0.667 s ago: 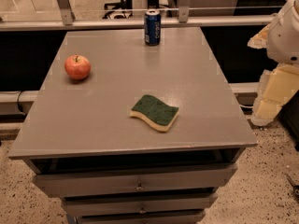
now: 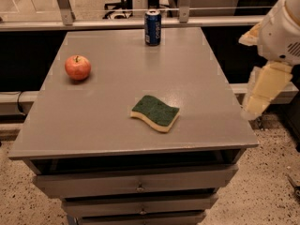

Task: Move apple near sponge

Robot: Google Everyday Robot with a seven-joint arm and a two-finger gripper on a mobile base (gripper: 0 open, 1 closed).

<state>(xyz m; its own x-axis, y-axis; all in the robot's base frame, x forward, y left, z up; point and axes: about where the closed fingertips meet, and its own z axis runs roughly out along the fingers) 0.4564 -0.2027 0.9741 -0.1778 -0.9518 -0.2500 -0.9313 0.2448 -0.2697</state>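
Note:
The red apple [image 2: 78, 67] with yellowish patches sits on the left side of the grey table top [image 2: 117, 102]. The sponge [image 2: 155, 112], green on top with a pale yellow body, lies flat near the table's front middle, well to the right of and nearer than the apple. My gripper [image 2: 252, 110] hangs pointing down off the table's right edge, below the white arm joint [image 2: 283, 32]. It is beside the table, apart from both things, and holds nothing that I can see.
A blue can [image 2: 153, 27] stands upright at the table's far edge, middle. A metal railing [image 2: 140, 8] runs behind the table. Drawers [image 2: 136, 184] sit under the table top. The speckled floor lies around it.
The arm and gripper at the right have shifted slightly left, toward the table. The apple, sponge and can have not moved.

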